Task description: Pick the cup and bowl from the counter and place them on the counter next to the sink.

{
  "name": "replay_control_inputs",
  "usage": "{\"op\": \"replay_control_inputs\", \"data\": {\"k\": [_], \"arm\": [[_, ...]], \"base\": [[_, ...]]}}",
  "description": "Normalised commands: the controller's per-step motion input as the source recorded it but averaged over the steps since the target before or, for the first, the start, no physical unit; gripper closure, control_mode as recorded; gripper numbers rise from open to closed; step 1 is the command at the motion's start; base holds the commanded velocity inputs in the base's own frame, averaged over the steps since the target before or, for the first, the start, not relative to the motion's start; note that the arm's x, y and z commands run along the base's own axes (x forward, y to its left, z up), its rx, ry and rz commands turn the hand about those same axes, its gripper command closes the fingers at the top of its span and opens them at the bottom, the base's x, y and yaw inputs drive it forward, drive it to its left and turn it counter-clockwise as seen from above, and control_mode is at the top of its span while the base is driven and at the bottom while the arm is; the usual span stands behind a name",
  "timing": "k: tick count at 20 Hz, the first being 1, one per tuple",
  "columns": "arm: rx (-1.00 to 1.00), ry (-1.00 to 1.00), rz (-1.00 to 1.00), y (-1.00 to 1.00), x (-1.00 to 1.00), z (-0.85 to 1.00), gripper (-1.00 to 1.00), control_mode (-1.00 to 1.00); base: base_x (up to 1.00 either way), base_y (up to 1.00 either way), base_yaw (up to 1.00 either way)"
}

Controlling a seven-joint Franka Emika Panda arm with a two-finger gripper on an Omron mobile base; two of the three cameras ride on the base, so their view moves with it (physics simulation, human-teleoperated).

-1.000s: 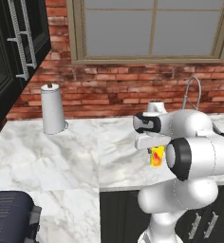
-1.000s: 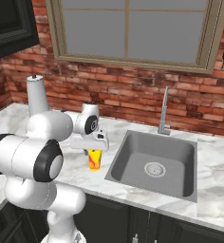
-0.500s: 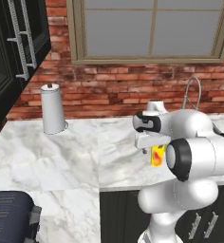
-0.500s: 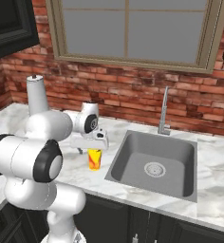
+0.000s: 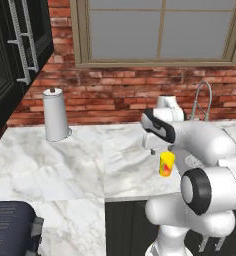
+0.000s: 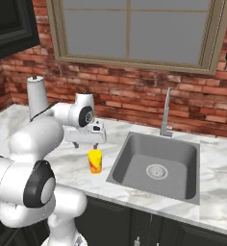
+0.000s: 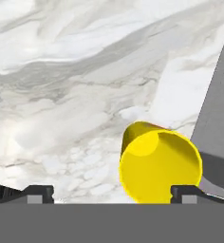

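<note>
**Tool open above the cup**

Tool (image 7: 112, 193) hangs with fingers spread wide, holding nothing. Small straight-sided yellow cup (image 6: 94, 161) stands upright on the white grey-veined marble surface (image 6: 62, 158), centre-left of the right base frame, near the rectangular grey metal sink (image 6: 156, 163).

A red brick wall (image 5: 115, 102) runs along the back. At twelve o'clock in it sits a wide window with a tan frame and grey panes (image 6: 134, 33). Glossy black upper cabinets with a silver bar handle (image 5: 20, 47) hang at nine to ten o'clock in the left base view, and another dark cabinet (image 6: 12, 24) shows at ten o'clock in the right base view. A tall white paper-towel roll on a stand (image 5: 56, 115) stands against the brick. At seven o'clock a dark blue-grey ribbed object (image 5: 10, 227) sits low, perhaps a toaster or other appliance. Light is even and soft.
</note>
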Motion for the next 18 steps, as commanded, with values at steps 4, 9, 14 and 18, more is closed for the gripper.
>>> {"op": "replay_control_inputs", "data": {"k": [4, 9, 14, 18], "arm": [[0.0, -0.11, 0.0, 0.03, -0.27, 0.56, -1.0, -1.0], [0.0, -0.01, 0.0, 0.0, -0.68, 0.1, -1.0, -1.0], [0.0, 0.0, 0.0, 0.0, -0.82, 0.09, -1.0, -1.0], [0.0, 0.0, 0.0, 0.0, -0.73, 0.29, -1.0, -1.0]], "base": [[0.0, 0.0, 0.0], [0.0, 0.0, 0.0], [0.0, 0.0, 0.0], [0.0, 0.0, 0.0]]}}
